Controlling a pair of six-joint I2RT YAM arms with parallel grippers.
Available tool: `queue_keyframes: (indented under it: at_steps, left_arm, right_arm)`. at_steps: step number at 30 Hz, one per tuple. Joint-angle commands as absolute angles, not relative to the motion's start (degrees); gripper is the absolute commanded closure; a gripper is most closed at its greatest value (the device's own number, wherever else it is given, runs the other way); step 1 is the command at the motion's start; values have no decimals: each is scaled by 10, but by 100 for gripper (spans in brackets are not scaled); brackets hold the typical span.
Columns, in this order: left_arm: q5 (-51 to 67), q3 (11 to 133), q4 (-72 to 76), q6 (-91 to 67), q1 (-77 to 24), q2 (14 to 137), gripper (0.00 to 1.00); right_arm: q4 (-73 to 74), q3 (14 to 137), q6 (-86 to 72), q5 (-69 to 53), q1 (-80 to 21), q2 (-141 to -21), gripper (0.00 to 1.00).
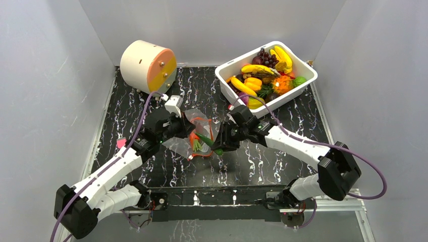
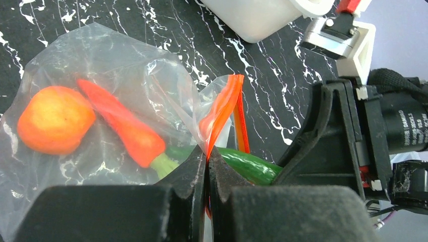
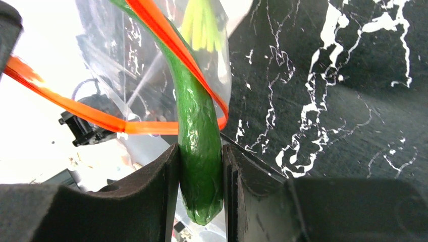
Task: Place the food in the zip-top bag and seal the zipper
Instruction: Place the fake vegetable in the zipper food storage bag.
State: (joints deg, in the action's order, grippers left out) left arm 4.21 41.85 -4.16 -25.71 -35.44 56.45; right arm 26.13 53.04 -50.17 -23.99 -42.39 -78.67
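The left pincer (image 2: 207, 164) is shut tight on the orange-red zipper (image 2: 222, 108) of the clear bag (image 2: 116, 65), pinching one stretch of the rim and holding it up. The bag lies on the black marbled worktop (image 1: 252, 161), about in the middle, between the two arms. Inside it a peach (image 2: 54, 120) and an orange-red carrot (image 2: 123, 128) lie side by side. The right pincer (image 3: 200, 174) is part-way closed and clamps a long green vegetable (image 3: 194, 116) between its pads. The far end of the vegetable passes through the loop of the zipper into the bag's mouth. At the far right of the worktop stands a white tub (image 1: 285, 97) heaped with toy fruit, and at the far left a round cream drum (image 1: 141, 63).
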Motion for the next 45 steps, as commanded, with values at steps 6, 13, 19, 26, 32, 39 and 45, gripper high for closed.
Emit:
queue_keyframes:
  at_steps: [6, 13, 19, 26, 32, 39, 45]
  left_arm:
    - [80, 400, -17, -275, -357, 532, 100]
    - [79, 391, -10, -291, -357, 521, 100]
    - [83, 397, -13, -294, -357, 529, 100]
    - [88, 396, -8, -307, -357, 522, 100]
    - [105, 388, 15, -340, -357, 517, 100]
    - [105, 384, 24, -355, -357, 514, 100]
    - [106, 381, 23, -353, -357, 514, 100]
  right_arm:
    - [117, 539, -592, -261, -427, -813, 80]
    - [65, 529, -642, -242, -429, -827, 79]
    - [61, 543, -655, -225, -432, -851, 76]
    - [15, 519, -670, -197, -434, -870, 76]
    - [14, 529, -662, -166, -435, -880, 72]
    - [36, 552, -639, -119, -436, -896, 69]
    - [36, 583, -612, -139, -436, -931, 68]
